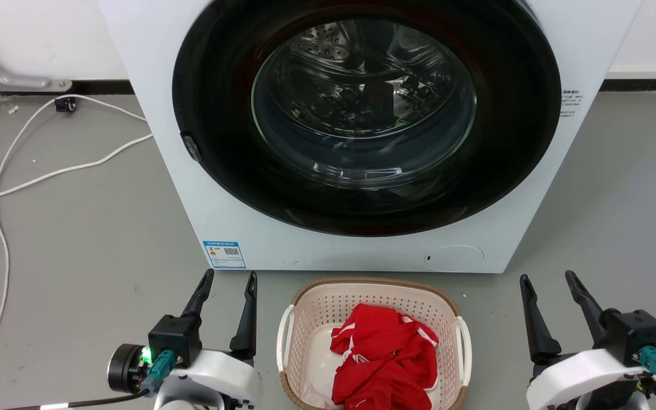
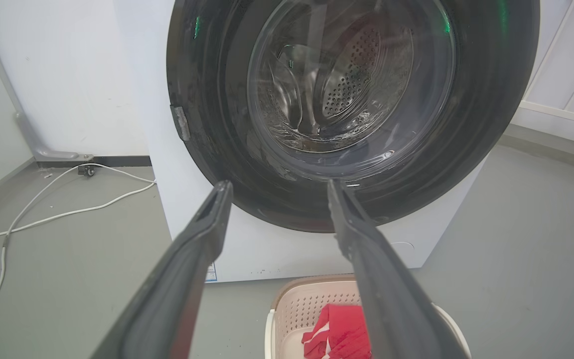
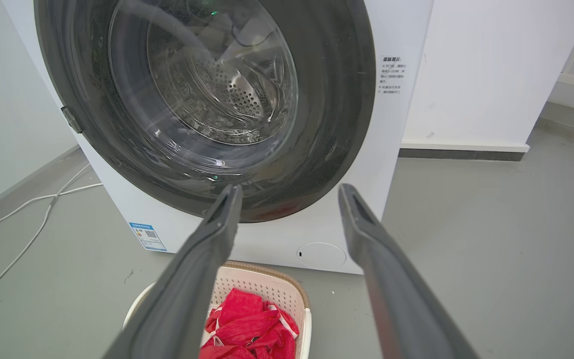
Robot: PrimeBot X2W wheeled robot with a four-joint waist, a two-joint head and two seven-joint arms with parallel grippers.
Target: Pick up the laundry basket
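The cream laundry basket (image 1: 311, 319) with its brown rim and white side handles sits on the floor just in front of the washer, holding a red garment (image 1: 382, 356). My left gripper (image 1: 230, 282) hangs open to the basket's left, apart from it. On the basket's right, my right gripper (image 1: 550, 282) is open too, with nothing between its fingers. The left wrist view has the basket (image 2: 302, 304) low between the left gripper's (image 2: 277, 187) fingers. In the right wrist view the basket (image 3: 272, 286) lies at the bottom, partly behind the right gripper's left finger.
A white front-loading washer (image 1: 282, 239) with a closed dark round door stands right behind the basket. White cables (image 1: 49, 171) trail over the grey floor at the left. Bare floor lies on both sides of the basket.
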